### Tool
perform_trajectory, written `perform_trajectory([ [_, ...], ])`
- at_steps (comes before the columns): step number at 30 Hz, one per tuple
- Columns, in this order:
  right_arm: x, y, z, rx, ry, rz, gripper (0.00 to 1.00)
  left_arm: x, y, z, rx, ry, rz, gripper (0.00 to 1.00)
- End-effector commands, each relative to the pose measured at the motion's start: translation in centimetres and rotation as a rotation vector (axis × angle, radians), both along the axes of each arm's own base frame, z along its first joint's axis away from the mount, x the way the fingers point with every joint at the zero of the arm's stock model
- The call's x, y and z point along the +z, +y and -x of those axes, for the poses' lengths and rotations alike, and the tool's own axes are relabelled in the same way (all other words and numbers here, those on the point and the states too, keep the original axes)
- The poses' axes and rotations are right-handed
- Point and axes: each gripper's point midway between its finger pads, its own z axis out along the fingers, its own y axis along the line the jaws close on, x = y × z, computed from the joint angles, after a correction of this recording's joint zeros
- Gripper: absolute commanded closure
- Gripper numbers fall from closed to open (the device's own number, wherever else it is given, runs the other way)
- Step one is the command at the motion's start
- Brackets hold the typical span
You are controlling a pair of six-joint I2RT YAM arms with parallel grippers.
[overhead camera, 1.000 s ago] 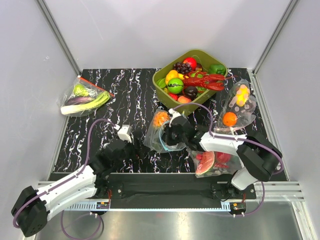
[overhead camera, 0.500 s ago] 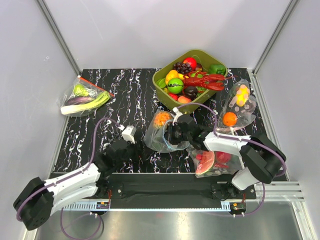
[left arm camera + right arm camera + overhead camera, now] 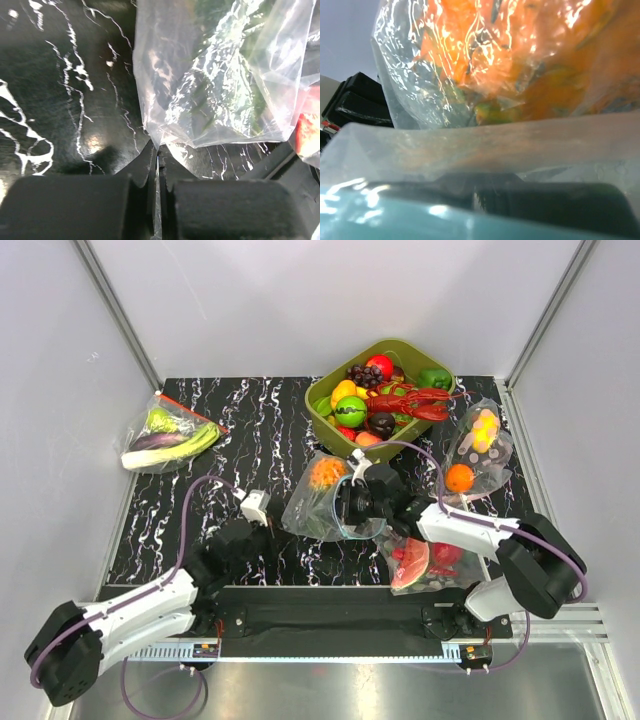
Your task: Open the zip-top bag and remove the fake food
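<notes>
The zip-top bag [image 3: 312,510] lies crinkled at mid-table, and the orange bumpy pineapple of the fake food [image 3: 325,474] shows through its far end. In the left wrist view the bag [image 3: 215,75] fills the upper right. My left gripper [image 3: 158,157] is shut, pinching the bag's lower corner; in the top view this gripper [image 3: 277,531] is at the bag's left edge. My right gripper [image 3: 346,508] is shut on the bag's mouth. In the right wrist view the teal zip strip [image 3: 420,220] runs across the foreground with orange food [image 3: 520,60] behind the plastic.
An olive bin [image 3: 312,408] with fruit and a red lobster [image 3: 415,402] stands behind the bag. A bag of green vegetables [image 3: 168,435] lies far left. A bag with a watermelon slice [image 3: 412,564] rests under the right arm. Another fruit bag [image 3: 475,455] lies at right.
My left gripper advanced to the bag's corner and went from open to shut on it. The right gripper, still holding the mouth, shifted slightly right and the bag spread out.
</notes>
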Motion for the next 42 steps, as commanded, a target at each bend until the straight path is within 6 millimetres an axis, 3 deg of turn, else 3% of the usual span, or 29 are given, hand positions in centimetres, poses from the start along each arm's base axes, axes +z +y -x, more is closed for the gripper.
perform_trajectory([
  [1, 3.1, 0.1, -0.7, 0.02, -0.067, -0.038, 1.0, 1.6, 1.0, -1.6, 0.079, -0.064, -0.019, 1.0],
  [10, 4.7, -2.1, -0.2, 0.028, -0.085, 0.013, 1.0, 1.6, 3.7, -3.8, 0.225, -0.038, -0.106, 1.0],
  [17, 7.2, -3.0, 0.5, 0.05, -0.115, -0.001, 1.0, 1.2, 6.9, -7.4, 0.348, 0.008, -0.118, 1.0],
  [25, 8.2, -4.0, 0.9, 0.026, -0.115, 0.001, 1.0, 3.1, 8.0, -11.5, 0.452, -0.049, -0.148, 1.0],
  [30, 10.5, -5.1, 1.0, -0.023, -0.168, -0.032, 1.0, 2.7, 10.2, -12.2, 0.531, -0.061, -0.241, 1.0],
  [35, 10.7, -5.9, 1.8, -0.027, -0.165, -0.028, 1.0, 3.0, 11.0, -12.6, 0.559, -0.075, -0.25, 1.0],
  [42, 9.2, -5.2, 4.5, 0.095, -0.061, -0.059, 1.0, 4.0, 11.1, -14.1, 0.583, -0.093, -0.252, 1.0],
])
